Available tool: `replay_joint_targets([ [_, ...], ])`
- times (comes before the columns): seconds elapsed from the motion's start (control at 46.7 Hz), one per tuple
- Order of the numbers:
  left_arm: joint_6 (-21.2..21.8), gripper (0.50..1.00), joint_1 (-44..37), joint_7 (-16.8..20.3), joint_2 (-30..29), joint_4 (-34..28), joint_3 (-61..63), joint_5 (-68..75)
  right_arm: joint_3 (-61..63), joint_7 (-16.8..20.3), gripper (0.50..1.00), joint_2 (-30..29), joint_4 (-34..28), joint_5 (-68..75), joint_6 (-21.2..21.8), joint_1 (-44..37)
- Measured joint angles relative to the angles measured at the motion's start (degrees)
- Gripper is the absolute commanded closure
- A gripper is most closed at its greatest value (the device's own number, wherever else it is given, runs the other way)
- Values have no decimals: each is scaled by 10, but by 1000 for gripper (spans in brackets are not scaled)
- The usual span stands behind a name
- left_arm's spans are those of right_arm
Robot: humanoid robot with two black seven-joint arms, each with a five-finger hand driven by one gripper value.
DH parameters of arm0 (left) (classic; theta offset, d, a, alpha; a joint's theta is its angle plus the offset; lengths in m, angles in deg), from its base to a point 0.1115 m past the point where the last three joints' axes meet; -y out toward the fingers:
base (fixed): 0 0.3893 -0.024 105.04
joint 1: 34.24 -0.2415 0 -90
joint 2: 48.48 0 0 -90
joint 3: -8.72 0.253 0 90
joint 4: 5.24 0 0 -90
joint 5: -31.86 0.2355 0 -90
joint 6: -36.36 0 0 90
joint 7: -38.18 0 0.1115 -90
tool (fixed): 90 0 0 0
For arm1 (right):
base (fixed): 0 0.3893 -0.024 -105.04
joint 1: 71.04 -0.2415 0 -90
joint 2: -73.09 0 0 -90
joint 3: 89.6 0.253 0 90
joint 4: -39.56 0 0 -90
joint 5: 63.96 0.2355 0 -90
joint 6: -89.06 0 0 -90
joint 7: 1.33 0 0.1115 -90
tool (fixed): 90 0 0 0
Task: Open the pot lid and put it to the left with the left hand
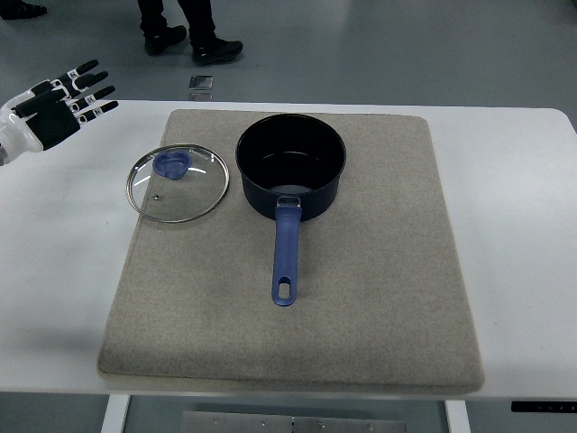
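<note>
One pot (290,167), one lid (178,184), left hand (56,106) empty.

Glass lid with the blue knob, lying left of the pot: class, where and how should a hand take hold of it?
Grip the blue knob from above: the round glass lid lies flat on the grey mat, so only the knob stands up.

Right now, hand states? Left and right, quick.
Left hand: open, fingers spread, holding nothing, at the table's far left, away from the lid.
Right hand: not in view.
</note>
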Motion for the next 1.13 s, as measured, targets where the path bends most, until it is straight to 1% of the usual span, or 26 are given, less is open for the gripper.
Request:
replay_joint_targets([
  [0.15, 0, 508, 0, 0, 6, 0, -3, 0, 0, 0, 585, 0, 0, 0, 0, 0],
  [0.45, 0, 508, 13, 0, 49, 1, -4, 1, 0, 0, 585, 0, 0, 0, 0, 0],
  [0.664, 0, 508, 18, 1, 63, 0, -4, 4, 0, 0, 585, 0, 0, 0, 0, 0],
  [1.135, 0, 508, 25, 1, 68, -1, -4, 8, 0, -1, 585, 0, -1, 0, -1, 0],
])
